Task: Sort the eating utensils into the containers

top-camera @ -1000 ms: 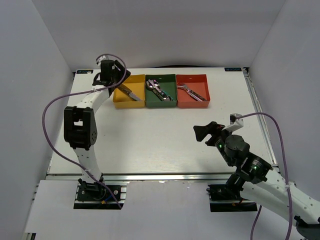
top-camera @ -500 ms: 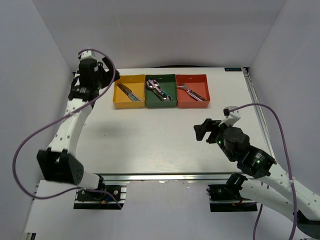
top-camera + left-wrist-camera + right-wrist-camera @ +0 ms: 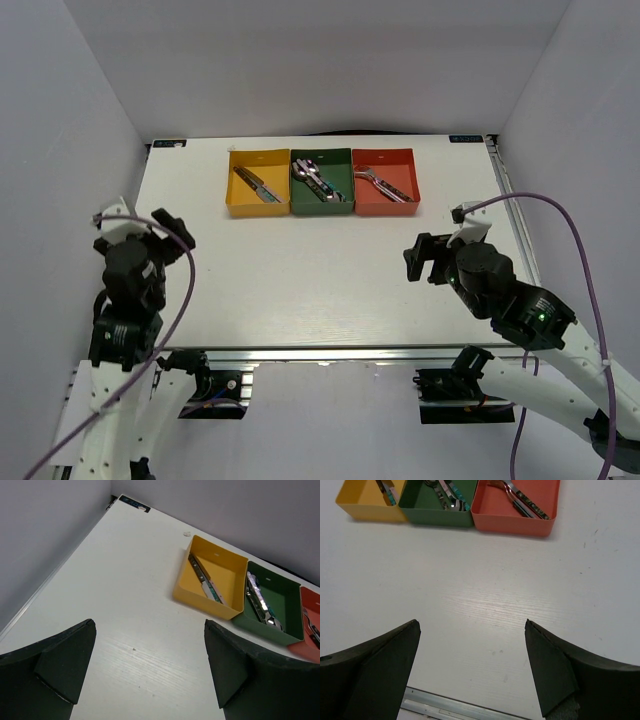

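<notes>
Now the knives lie in the yellow bin, the spoons in the green bin and the forks in the red bin. The 3 bins stand side by side along the far edge of the table. The left gripper hovers by the left edge toward the near corner, jaws spread wide. The right gripper hangs toward the right edge, jaws equally wide.

Bins: three, in row toward 12 o'clock of table. Yellow bin at 11, green bin at 12, red bin at 1.
Knives in yellow: at least two, overlapping.
Spoons in green: at least two.
Forks in red: at least two.
Exact utensil totals unclear.
Grippers: two, left gripper and right gripper.
</notes>
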